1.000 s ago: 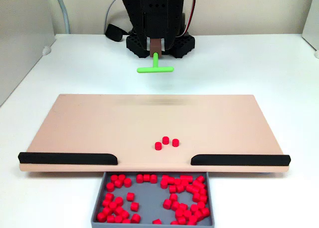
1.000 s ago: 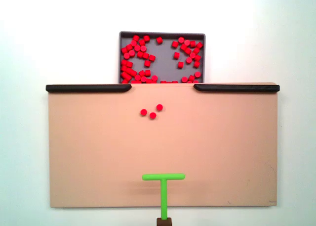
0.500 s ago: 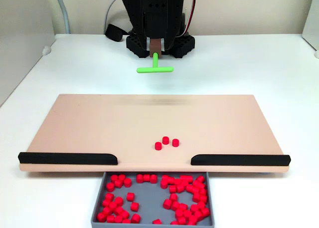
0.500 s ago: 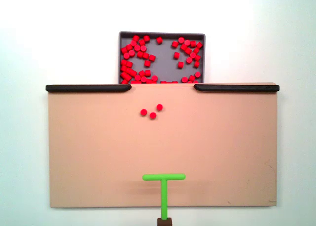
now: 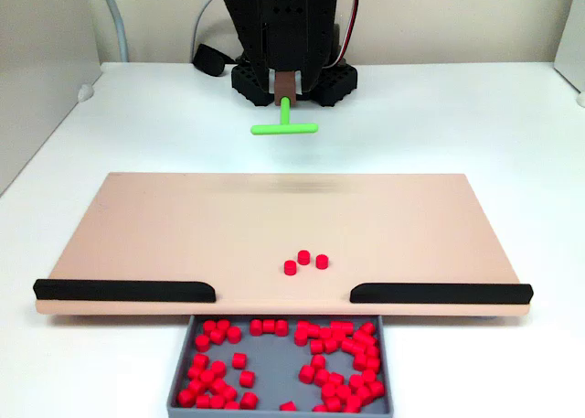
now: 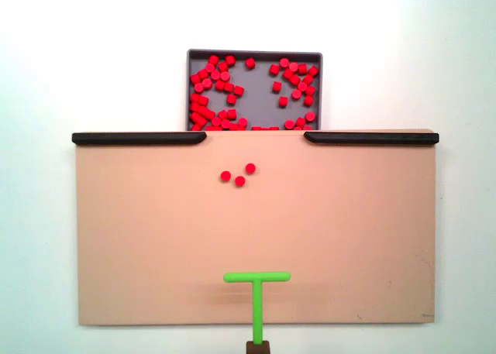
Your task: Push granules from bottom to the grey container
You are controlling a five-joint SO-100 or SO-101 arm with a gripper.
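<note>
Three red granules (image 5: 305, 261) lie together on the tan board (image 5: 183, 226), a short way from the gap between its two black strips; they show in both fixed views (image 6: 238, 174). Many more granules fill the grey container (image 5: 274, 363) under the board's gap edge (image 6: 256, 91). The black arm's gripper (image 5: 287, 87) stands at the far side of the board, and a brown stub (image 6: 258, 347) there carries a green T-shaped pusher (image 5: 284, 125). The pusher's crossbar (image 6: 256, 276) hovers over the board's edge, well apart from the three granules. The fingers themselves are not discernible.
Two black strips (image 5: 124, 290) (image 5: 441, 293) line the board's edge on either side of the gap. The arm's black base (image 5: 292, 80) and cables sit behind the board. White table surrounds the board; a grey wall panel (image 5: 37, 61) stands at the left.
</note>
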